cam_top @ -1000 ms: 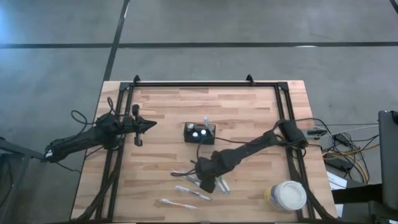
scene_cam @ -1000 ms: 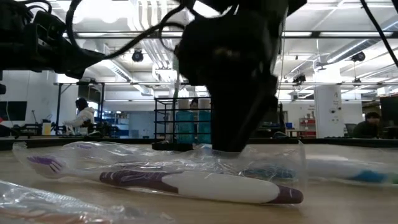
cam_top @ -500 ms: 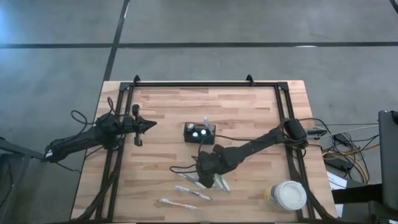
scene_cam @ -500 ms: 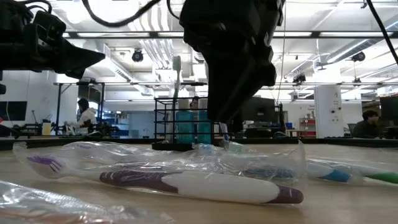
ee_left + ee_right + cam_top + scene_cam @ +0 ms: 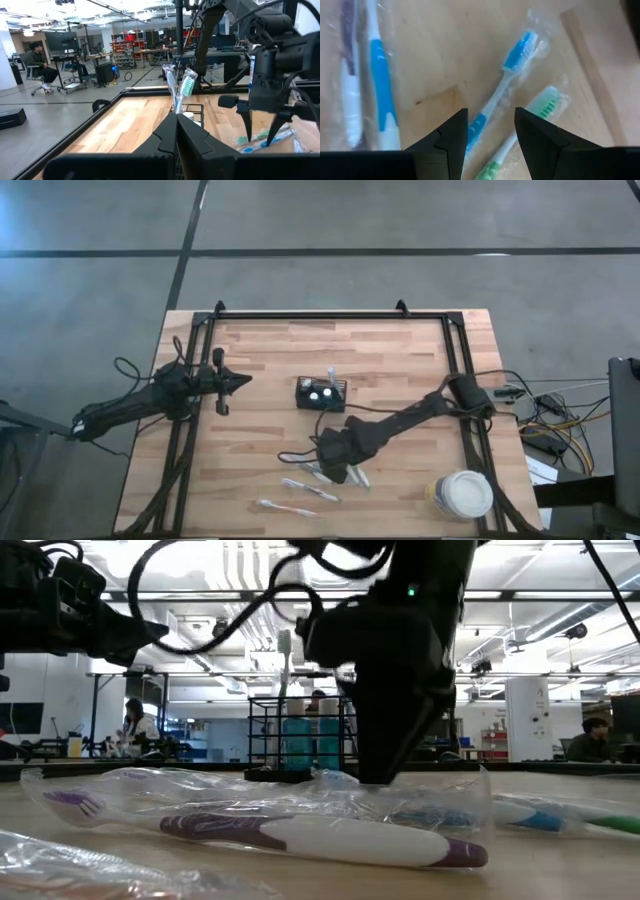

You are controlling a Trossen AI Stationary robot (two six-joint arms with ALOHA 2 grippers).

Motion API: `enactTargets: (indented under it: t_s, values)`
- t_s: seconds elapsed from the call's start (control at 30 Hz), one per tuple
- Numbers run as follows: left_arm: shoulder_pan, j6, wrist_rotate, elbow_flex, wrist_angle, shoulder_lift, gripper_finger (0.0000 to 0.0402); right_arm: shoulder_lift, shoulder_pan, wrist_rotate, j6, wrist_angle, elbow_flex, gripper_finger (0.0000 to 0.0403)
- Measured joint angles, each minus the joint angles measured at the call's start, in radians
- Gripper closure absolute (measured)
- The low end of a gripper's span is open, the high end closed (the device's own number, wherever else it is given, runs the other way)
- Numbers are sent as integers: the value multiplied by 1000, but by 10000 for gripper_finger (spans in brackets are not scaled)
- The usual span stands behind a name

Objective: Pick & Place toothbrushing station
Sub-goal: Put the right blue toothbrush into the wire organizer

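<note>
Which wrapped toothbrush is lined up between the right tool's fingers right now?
The blue-and-white toothbrush, lying in line with the gap of the open right tool. The green one lies beside it; another blue-handled brush lies farther off.

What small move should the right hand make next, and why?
Probably lower straight down and close. The right hand is open above the table, and the wrapped blue toothbrush lies between its fingers, not yet gripped. The left hand waits apart.

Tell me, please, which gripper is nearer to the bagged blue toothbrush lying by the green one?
The right gripper: it hangs open directly over the blue toothbrush, fingers either side of its handle. The left gripper waits shut across the table, beyond the black caddy.
</note>
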Motion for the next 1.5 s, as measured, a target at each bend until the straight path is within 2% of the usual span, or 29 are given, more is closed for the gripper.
enactTargets:
  t_s: [0.33,0.43,0.63,0.83,1.07,1.2,1.33,1.5]
  values:
    - [0,0,0,0,2,0,390,26,0,-13,-16,15,-3,267]
    - [0,-9,0,0,5,0,390,27,0,-15,-27,19,-2,295]
    - [0,-21,0,0,4,0,390,28,0,-15,-63,22,2,382]
    - [0,-3,0,0,9,0,390,-13,-1,-4,-71,15,-3,389]
    - [0,-17,0,0,8,0,390,-132,17,64,-121,70,-1,395]
    - [0,-8,0,0,8,0,390,-243,49,150,-232,154,-6,395]
    - [0,0,-1,0,20,0,390,-393,99,226,-453,368,-75,395]
    - [0,1,0,0,20,0,390,-628,131,257,-664,677,-289,395]
